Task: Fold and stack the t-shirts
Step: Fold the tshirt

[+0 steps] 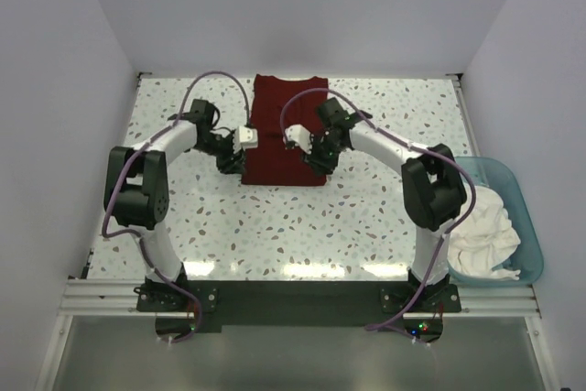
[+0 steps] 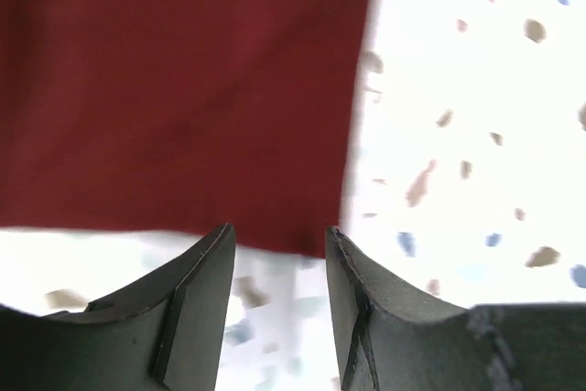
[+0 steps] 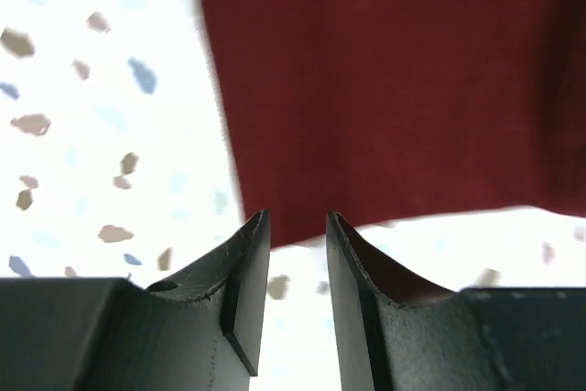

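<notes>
The maroon t-shirt (image 1: 279,164) lies flat on the speckled table, folded into a narrow upright rectangle at the centre back. My left gripper (image 1: 232,164) is open and empty at the shirt's near left corner. In the left wrist view the gripper (image 2: 280,229) has that corner just beyond its tips, with the maroon t-shirt (image 2: 183,89) above. My right gripper (image 1: 318,160) is open and empty at the near right corner. In the right wrist view the gripper (image 3: 298,214) frames that corner of the maroon t-shirt (image 3: 394,80). The white t-shirt (image 1: 481,226) lies crumpled in the tub.
The light blue plastic tub (image 1: 494,162) stands off the table's right edge, beside the right arm's base. White walls close in the table on the left, back and right. Speckled tabletop (image 1: 366,217) shows in front of the shirt.
</notes>
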Available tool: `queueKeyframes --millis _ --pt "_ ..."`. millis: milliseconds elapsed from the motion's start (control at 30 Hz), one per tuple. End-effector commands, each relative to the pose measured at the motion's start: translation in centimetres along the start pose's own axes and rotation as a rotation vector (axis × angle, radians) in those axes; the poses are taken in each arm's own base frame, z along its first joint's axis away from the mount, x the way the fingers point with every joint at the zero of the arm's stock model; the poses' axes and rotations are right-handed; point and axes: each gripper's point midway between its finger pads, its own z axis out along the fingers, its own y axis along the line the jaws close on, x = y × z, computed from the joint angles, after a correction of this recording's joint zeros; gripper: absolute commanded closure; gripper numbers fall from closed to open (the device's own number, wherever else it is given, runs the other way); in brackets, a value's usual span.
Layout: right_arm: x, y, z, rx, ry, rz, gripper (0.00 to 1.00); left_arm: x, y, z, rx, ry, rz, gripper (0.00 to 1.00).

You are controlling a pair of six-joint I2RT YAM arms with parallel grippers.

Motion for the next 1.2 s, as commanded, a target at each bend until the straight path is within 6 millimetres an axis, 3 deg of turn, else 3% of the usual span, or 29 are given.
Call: queueKeyframes --millis 0,167,300,500,633,667,767,833,867,967,1033,1167 --pt "0.6 2.2 0.7 -0.048 0.004 -0.081 0.65 -0.4 -2.8 0.4 0.047 -0.003 0.155 0.51" --pt "1.8 2.6 2.1 -0.047 0.023 -0.127 0.67 0.6 -4.2 1.7 0.07 0.03 0.202 0.5" --pt "3.4 3.4 3.6 -0.061 0.063 -0.151 0.67 1.2 -4.0 2.5 0.063 0.052 0.231 0.5" --pt "4.9 2.6 4.9 -0.025 0.116 -0.17 0.69 3.4 -4.0 3.6 0.081 0.14 0.245 0.53" --pt "5.6 2.2 4.9 0.003 0.141 -0.187 0.87 4.9 -3.9 3.8 0.086 0.192 0.242 0.68" --pt "5.7 2.1 4.8 0.013 0.149 -0.186 0.97 5.0 -4.2 3.7 0.097 0.199 0.24 0.79" --pt "4.8 1.5 3.7 0.036 0.127 -0.17 1.0 3.8 -3.5 3.2 0.077 0.181 0.248 0.94" --pt "3.5 0.4 2.1 0.063 0.085 -0.149 1.0 1.4 -1.8 2.3 0.033 0.146 0.244 1.0" --pt "1.9 -0.5 0.6 0.1 0.047 -0.156 1.0 0.7 -1.5 1.9 0.027 0.136 0.23 1.0" --pt "-0.2 -2.4 -2.7 0.148 -0.024 -0.158 1.0 -3.1 0.7 0.0 -0.041 0.062 0.214 1.0" --pt "-0.8 -3.1 -4.1 0.158 -0.043 -0.16 1.0 -5.1 1.8 -1.1 -0.072 0.037 0.222 1.0" --pt "-2.9 -4.9 -7.0 0.211 -0.089 -0.175 1.0 -7.2 2.5 -2.4 -0.112 0.01 0.225 1.0"
